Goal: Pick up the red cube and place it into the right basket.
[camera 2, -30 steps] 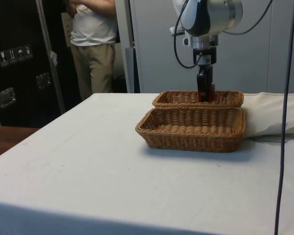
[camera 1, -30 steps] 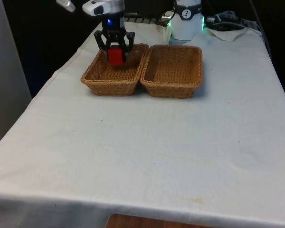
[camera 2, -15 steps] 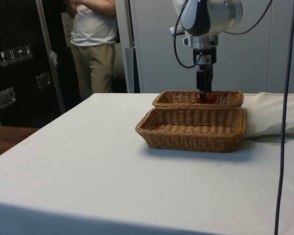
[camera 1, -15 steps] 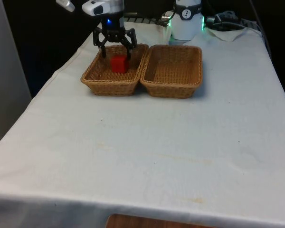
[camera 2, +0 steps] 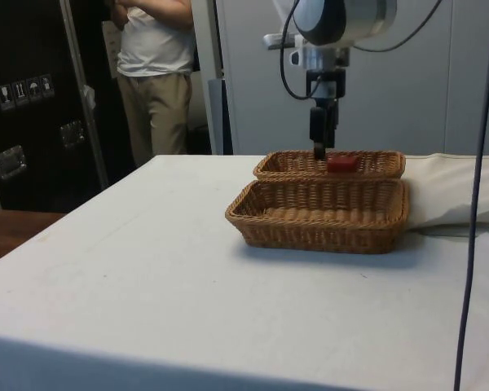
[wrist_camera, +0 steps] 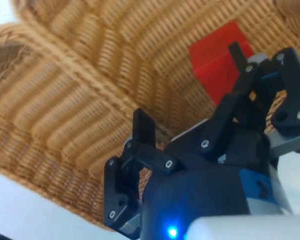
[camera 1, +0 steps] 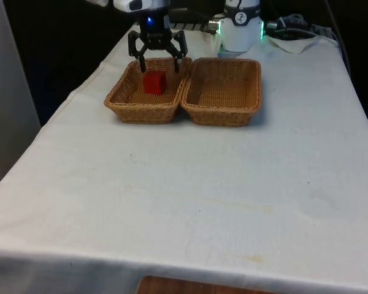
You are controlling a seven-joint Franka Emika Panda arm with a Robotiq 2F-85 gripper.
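In the front view the bare white table takes up the lower frame, and above centre two wicker baskets sit side by side with rims touching: the empty basket on that view's right and the other basket on its left. The red cube rests on the floor of that left one, apparently set down as delivered. Just beyond, near the top edge, the gripper hangs above the cube with fingers spread and nothing between them, clear of the rim.

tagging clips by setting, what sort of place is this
Probably a robotics lab or test room. A cloth-covered table holds just two wicker baskets and a red cube under a robot's gripper. Dark equipment cabinets stand behind, and a person waits nearby.
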